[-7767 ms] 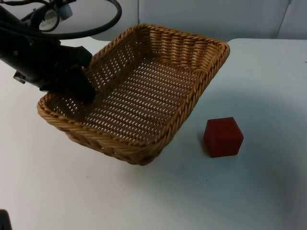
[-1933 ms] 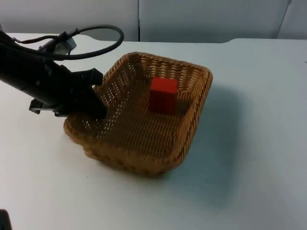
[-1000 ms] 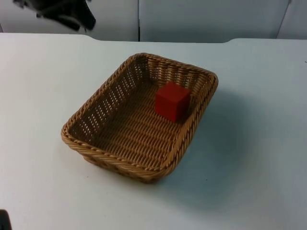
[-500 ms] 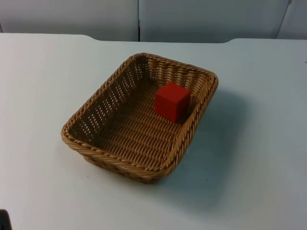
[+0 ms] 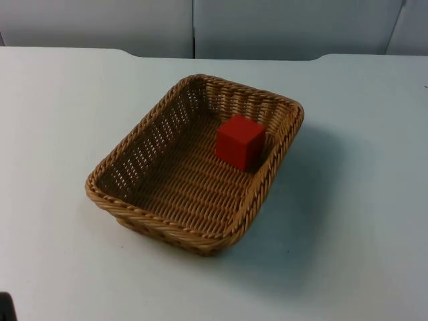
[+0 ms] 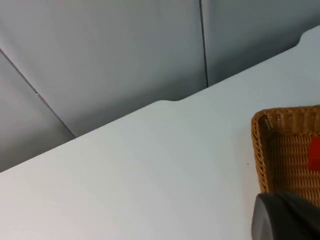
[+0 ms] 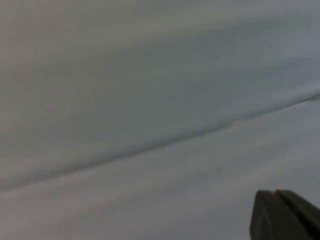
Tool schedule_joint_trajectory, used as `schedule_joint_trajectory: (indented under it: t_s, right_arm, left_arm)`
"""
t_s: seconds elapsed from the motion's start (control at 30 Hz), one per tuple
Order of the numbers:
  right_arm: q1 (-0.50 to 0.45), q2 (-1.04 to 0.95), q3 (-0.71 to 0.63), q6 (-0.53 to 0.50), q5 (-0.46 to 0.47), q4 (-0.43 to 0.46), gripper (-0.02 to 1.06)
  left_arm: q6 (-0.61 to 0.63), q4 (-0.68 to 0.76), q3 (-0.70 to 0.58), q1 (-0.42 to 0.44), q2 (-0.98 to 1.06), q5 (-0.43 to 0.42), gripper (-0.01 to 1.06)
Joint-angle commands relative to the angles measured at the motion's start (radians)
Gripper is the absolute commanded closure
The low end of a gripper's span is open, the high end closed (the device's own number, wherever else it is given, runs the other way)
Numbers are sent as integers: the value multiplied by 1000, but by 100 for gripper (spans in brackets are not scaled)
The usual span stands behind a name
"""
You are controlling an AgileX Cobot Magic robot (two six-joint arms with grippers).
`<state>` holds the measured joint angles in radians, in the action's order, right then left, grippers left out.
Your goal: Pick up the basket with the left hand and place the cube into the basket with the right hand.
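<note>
A woven tan basket rests flat on the white table near the middle of the top view. The red cube sits inside it, against the far right wall. Nothing touches either one. In the left wrist view, one corner of the basket and a sliver of the cube appear beyond my left gripper's black fingertip. That gripper is shut, holds nothing and is drawn back from the basket. In the right wrist view my right gripper's fingertip faces the grey wall. It is shut and holds nothing.
The white table top spreads around the basket on every side. It ends at the grey partition wall behind, whose panel seam runs straight up from the table's back edge.
Earlier the left arm was still at the top view's upper left corner. It has since withdrawn from that view. Basket and cube have not moved.
</note>
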<state>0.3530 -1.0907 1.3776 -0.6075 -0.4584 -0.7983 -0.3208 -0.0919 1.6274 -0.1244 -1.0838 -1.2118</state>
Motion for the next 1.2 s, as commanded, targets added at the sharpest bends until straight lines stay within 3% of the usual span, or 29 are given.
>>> schedule_joint_trajectory:
  t_s: [0.0, 0.2, 0.3, 0.33, 0.43, 0.5, 0.63, 0.87, 1.0, 1.07, 1.17]
  right_arm:
    - [35, 35, -63, -80, -152, 5, 104]
    - [18, 165, -290, -51, -103, -62, 104]
    - [-85, 314, -465, 58, 23, -160, 104]
    - [-85, 314, -465, 58, 23, -160, 104]
    - [-272, 472, -593, 144, 94, -216, 104]
    - [-320, 506, -614, 183, 118, -216, 104]
    - [-428, 632, -627, 412, 230, -210, 104]
    - [-433, 751, -625, 482, 341, -199, 104]
    - [-433, 855, -625, 556, 354, -42, 104]
    - [-433, 882, -625, 556, 338, -17, 104]
    - [-433, 977, -625, 556, 217, 130, 104]
  left_arm:
    - [57, 113, -48, 2, 109, -9, 105]
    - [101, 267, -163, 2, 269, -9, 105]
    - [104, 267, -255, 2, 378, -9, 105]
    - [104, 267, -255, 2, 378, -9, 105]
    - [104, 254, -350, 2, 460, -9, 105]
    - [104, 251, -376, 2, 476, -9, 105]
    - [130, 234, -468, 2, 551, -9, 105]
    - [205, 201, -573, 2, 712, -9, 105]
    - [205, 175, -640, 2, 903, -9, 105]
    - [205, 173, -653, 2, 946, -9, 105]
    - [205, 142, -708, 2, 1084, 16, 105]
